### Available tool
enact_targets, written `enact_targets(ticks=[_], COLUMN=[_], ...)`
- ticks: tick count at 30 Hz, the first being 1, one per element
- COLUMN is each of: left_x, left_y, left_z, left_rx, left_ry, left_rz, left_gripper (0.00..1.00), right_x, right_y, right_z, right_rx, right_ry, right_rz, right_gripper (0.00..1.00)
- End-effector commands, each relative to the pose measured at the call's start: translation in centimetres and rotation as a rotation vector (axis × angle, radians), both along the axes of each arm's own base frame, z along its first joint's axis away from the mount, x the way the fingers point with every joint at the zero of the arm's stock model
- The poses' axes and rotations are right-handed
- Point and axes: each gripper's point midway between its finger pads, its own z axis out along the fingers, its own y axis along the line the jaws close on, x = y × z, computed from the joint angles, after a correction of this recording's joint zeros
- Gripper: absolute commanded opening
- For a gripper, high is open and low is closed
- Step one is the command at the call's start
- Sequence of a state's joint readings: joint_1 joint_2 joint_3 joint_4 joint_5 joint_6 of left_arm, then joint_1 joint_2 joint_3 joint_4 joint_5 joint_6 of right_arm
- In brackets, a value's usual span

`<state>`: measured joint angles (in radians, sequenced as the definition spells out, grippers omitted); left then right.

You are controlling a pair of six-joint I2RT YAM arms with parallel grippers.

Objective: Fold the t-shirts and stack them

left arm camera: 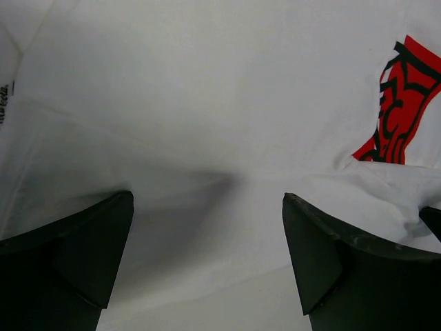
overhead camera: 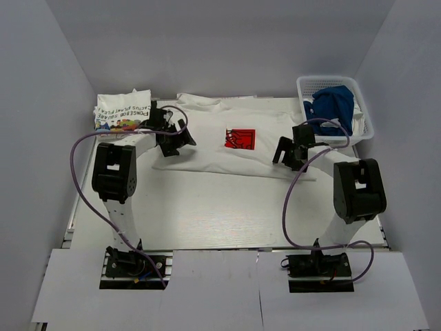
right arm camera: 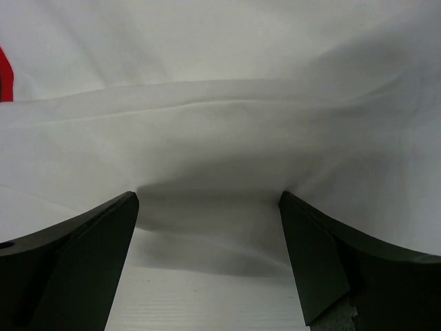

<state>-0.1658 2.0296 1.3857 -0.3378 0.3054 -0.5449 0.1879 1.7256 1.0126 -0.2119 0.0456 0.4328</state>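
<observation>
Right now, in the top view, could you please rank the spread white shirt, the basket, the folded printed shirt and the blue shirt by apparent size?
1. spread white shirt
2. basket
3. folded printed shirt and blue shirt: too alike to rank.

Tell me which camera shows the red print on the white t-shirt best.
Top external: the whole red print shows as a square on the white t-shirt. Left wrist cuts it off at the right edge; right wrist catches only a red sliver at its left edge.
</observation>
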Motion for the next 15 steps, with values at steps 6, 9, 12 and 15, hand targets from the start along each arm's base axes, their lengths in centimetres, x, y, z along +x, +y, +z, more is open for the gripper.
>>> enact_targets(ticks=[6, 9, 12, 15], left_x=[-13.3, -21.1, -27.9, -29.1], left_y=[2.8, 3.8, 4.6, 5.4], left_z=[-4.4, -5.2, -5.2, -2.0], left_rx=[0.108, 0.097, 0.100, 0.111], left_ry=[0.298, 0.427, 0.546, 0.455], left_rz=[0.081, 0.137, 0.170, 0.198], left_gripper=[1.00, 1.00, 1.00, 1.00], right_x=[-6.6, -14.4, -17.9, -18.1], right_y=[-2.1, -2.7, -1.6, -0.9], right_z=[-1.8, -4.2, -2.9, 1.0], right_rx=[-0.090, -0.089, -0.015, 0.030], right_ry=[0.077, 0.203, 0.189, 0.080], right_rz=[-0.089, -0.113, -0.088, -0.070], right_gripper=[0.90, 0.90, 0.90, 0.90])
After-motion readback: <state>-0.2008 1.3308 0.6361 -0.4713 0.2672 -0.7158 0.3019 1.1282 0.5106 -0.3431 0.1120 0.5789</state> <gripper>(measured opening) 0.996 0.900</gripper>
